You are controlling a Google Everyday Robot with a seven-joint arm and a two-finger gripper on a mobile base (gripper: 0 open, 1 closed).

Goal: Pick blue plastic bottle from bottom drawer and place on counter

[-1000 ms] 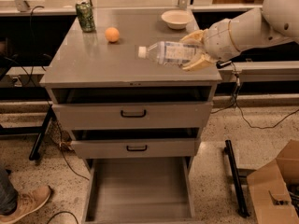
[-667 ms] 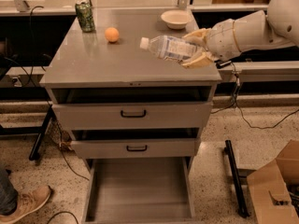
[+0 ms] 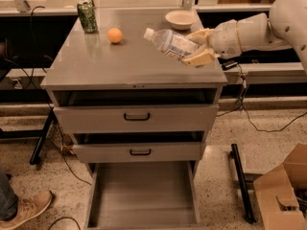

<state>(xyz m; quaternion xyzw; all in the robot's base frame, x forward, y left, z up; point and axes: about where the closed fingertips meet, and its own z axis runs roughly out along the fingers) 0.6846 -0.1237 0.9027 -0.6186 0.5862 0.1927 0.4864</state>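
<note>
Bottle (image 3: pixel 169 43) over the right part of the counter (image 3: pixel 120 66), apparently held clear of the surface rather than resting on it. Its cap points left and toward the back, and its base end sits in the gripper.

From left:
- a green can (image 3: pixel 87 17) at the far left corner;
- an orange ball (image 3: pixel 114 35) near it, to the right;
- the bottle;
- a bowl (image 3: pixel 180 19) at the far edge behind it;
- the gripper (image 3: pixel 194 46), reaching in from the right, its two fingers pinching the bottle's base end.

Below, the bottom drawer (image 3: pixel 144 190) stands pulled out with nothing on its floor.

Compare the view a second ago: there the bottle lay nearly level, and its cap end has since swung toward the back. You may read this as the pick being complete and the bottle being lined up for setting down on its side. Lowering and release remain.
</note>
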